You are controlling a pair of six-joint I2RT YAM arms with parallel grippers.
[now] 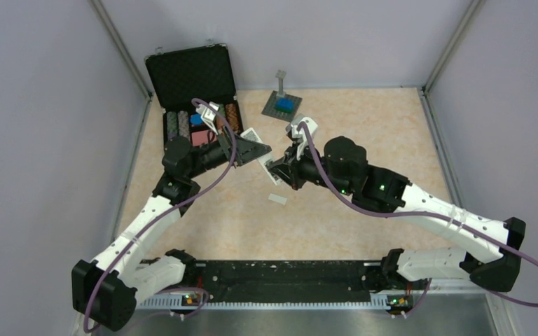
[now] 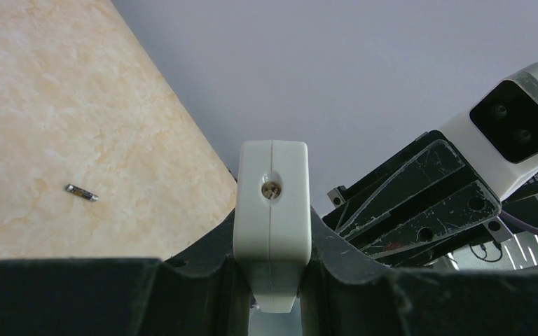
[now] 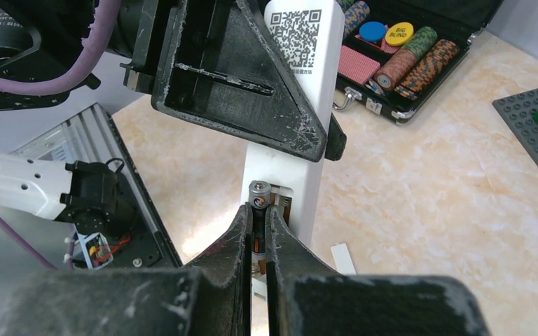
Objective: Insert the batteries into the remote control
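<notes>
My left gripper (image 1: 252, 150) is shut on the white remote control (image 3: 320, 178) and holds it up off the table; in the left wrist view its end (image 2: 272, 196) sticks out between the fingers. The remote's back carries a QR label, and its battery compartment is open. My right gripper (image 3: 256, 218) is shut on a dark battery (image 3: 258, 194), silver tip up, right at that open compartment. A second battery (image 2: 82, 192) lies loose on the tabletop. In the top view the right gripper (image 1: 274, 170) meets the remote just right of the left gripper.
A small white cover plate (image 1: 277, 199) lies on the table under the grippers. An open black case of poker chips (image 1: 196, 91) stands at the back left, and a grey brick baseplate (image 1: 282, 105) with a blue piece at the back centre. Walls enclose the table.
</notes>
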